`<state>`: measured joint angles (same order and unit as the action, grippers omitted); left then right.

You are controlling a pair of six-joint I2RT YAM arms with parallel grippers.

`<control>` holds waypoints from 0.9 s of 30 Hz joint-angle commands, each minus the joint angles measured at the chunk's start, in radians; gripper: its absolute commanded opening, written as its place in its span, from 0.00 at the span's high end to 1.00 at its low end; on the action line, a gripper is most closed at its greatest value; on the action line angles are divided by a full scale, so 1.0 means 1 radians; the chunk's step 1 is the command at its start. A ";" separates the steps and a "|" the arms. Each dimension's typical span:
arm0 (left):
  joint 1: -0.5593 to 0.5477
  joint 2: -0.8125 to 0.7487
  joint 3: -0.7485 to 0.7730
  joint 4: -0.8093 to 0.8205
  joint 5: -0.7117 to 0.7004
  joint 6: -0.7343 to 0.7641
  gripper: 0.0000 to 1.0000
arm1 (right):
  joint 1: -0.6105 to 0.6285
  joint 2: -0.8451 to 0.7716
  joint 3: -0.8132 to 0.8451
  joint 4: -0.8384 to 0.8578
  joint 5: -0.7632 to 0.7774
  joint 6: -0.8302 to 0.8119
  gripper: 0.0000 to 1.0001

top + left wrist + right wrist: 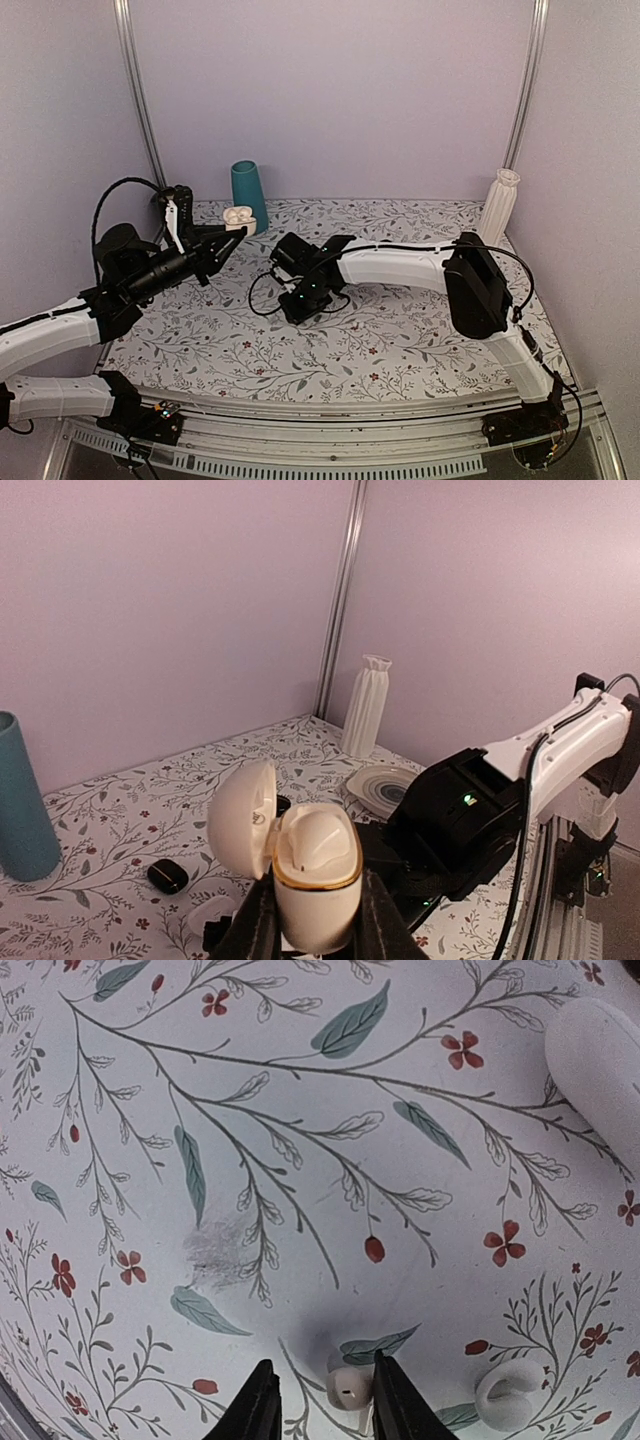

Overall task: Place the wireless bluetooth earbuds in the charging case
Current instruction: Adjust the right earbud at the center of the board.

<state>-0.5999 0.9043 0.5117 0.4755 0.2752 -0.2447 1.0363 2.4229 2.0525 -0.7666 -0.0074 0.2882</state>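
Observation:
My left gripper (316, 912) is shut on the charging case (318, 880), held upright above the table with its lid (240, 820) swung open; a white rounded shape sits in its top. In the top view the case (239, 215) is at the left gripper's (230, 230) tip, near the back left. My right gripper (325, 1408) is open and low over the table, its jaws either side of a tiny white earbud (348, 1388) that lies close to the right finger (395, 1400). In the top view the right gripper (286, 252) points down at mid-table.
A small white ring-shaped piece (510, 1395) lies right of the earbud, and a larger white rounded object (600, 1070) sits beyond it. A teal cup (248, 192) stands at the back left and a white ribbed vase (499, 205) at the back right. A black lump (168, 876) and a round dark-centred piece (385, 785) lie on the cloth.

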 commanded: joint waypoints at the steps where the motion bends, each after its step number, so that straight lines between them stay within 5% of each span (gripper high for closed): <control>1: 0.014 0.002 0.027 0.020 -0.002 -0.002 1.00 | 0.009 0.035 0.030 -0.043 0.054 0.024 0.68; 27: 0.017 0.019 0.030 0.031 0.004 -0.003 1.00 | 0.041 0.077 0.112 -0.125 0.116 0.018 0.71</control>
<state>-0.5972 0.9230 0.5175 0.4808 0.2756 -0.2447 1.0679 2.4702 2.1368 -0.8680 0.0948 0.3000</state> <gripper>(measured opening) 0.212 0.292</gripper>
